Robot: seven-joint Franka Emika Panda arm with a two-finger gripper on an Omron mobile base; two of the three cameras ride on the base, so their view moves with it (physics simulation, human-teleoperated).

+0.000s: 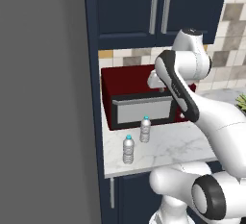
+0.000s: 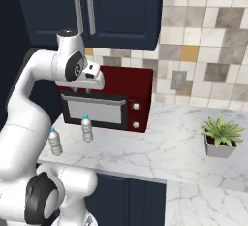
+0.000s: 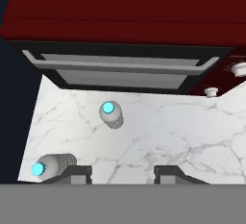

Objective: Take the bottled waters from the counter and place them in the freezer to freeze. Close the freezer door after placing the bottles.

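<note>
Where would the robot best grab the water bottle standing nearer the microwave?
Probably around the ribbed middle of the bottle, from above or the open counter side. It stands upright, apart from the other bottle, with the red microwave close behind.

My arm is folded up high, wrist bent so the gripper [image 3: 123,174] points straight down, its fingers empty.

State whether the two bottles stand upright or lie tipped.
Upright. Both bottles stand on the counter with blue caps uppermost; the hand view looks down onto both caps.
</note>
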